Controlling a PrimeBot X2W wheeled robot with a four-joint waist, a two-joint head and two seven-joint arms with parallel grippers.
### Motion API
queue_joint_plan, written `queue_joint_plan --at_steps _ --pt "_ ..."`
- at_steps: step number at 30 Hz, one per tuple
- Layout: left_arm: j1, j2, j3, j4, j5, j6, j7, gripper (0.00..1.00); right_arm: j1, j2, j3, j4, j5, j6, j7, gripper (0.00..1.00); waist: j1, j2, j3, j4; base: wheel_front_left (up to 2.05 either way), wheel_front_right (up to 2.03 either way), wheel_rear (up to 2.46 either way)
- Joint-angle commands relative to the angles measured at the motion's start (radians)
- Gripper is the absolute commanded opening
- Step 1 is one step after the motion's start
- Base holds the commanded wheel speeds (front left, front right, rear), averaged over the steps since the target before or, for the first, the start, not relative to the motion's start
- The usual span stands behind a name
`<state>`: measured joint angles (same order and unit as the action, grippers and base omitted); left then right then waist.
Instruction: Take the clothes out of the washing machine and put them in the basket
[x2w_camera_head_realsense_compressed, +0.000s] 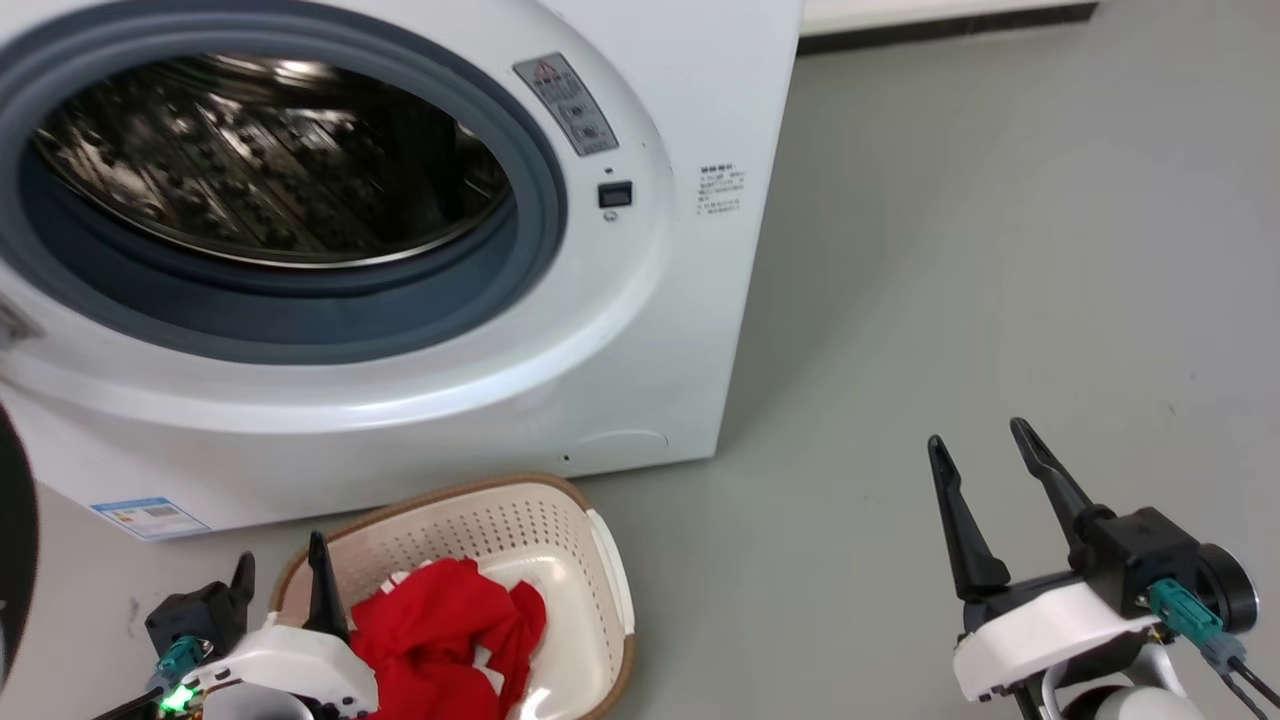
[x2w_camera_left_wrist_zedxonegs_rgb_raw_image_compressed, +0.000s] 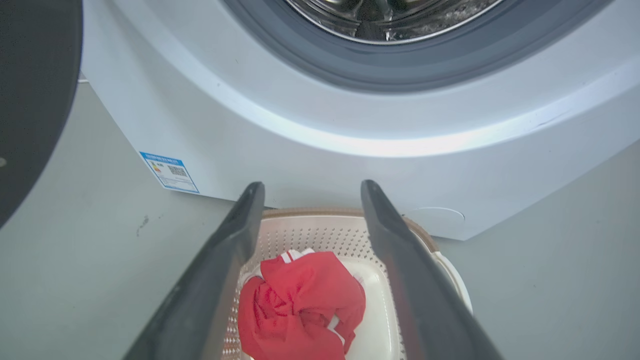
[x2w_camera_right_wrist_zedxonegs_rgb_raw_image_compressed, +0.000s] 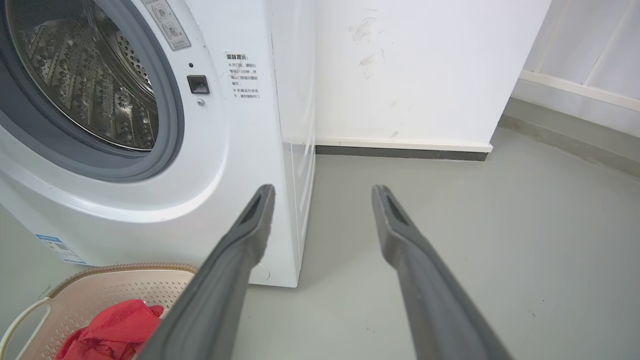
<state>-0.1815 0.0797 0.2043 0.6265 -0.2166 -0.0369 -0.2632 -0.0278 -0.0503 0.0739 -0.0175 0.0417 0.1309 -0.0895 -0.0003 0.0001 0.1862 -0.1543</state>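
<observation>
The red clothes (x2w_camera_head_realsense_compressed: 440, 620) lie heaped in the basket (x2w_camera_head_realsense_compressed: 480, 530) on the floor (x2w_camera_head_realsense_compressed: 1000, 250), just before the washing machine (x2w_camera_head_realsense_compressed: 640, 330), whose drum (x2w_camera_head_realsense_compressed: 270, 150) gapes. The left pincer (x2w_camera_head_realsense_compressed: 282, 580) hangs released above them. The right pincer (x2w_camera_head_realsense_compressed: 978, 437), also released, is over bare floor. The right wrist view adds a white wall (x2w_camera_right_wrist_zedxonegs_rgb_raw_image_compressed: 415, 75).

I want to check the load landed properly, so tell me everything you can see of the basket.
The basket is cream plastic, rectangular with rounded corners, perforated walls, a brown woven-look rim and white handles. It stands upright on the grey floor before the washing machine. Crumpled red clothes lie inside, leaving part of its bottom bare. The open left gripper is poised over it.
</observation>
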Motion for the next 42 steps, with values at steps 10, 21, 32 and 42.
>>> queue_joint_plan --at_steps 10,21,32,42 --pt "0.154 -0.026 -0.065 -0.405 0.097 0.002 -0.002 1.0 0.091 0.0 -0.047 -0.073 -0.035 0.0 0.052 1.0 0.0003 -0.0001 -0.177 0.067 0.0 0.0 0.0" --pt "0.291 -0.027 -0.144 -0.61 0.162 0.01 -0.002 1.0 0.16 0.0 -0.062 -0.148 -0.055 0.0 0.083 1.0 0.0003 -0.0001 -0.232 0.097 0.0 0.0 0.0" --pt "0.363 -0.028 -0.171 -0.635 0.152 0.028 -0.001 1.0 0.182 0.0 -0.057 -0.188 -0.061 0.0 0.093 1.0 0.0003 -0.0001 -0.233 0.121 0.0 0.0 0.0" --pt "0.354 -0.02 -0.186 -0.628 0.147 0.039 0.006 1.0 0.193 0.0 -0.062 -0.183 -0.054 0.0 0.105 1.0 0.0003 -0.0001 -0.227 0.124 0.0 0.0 0.0"
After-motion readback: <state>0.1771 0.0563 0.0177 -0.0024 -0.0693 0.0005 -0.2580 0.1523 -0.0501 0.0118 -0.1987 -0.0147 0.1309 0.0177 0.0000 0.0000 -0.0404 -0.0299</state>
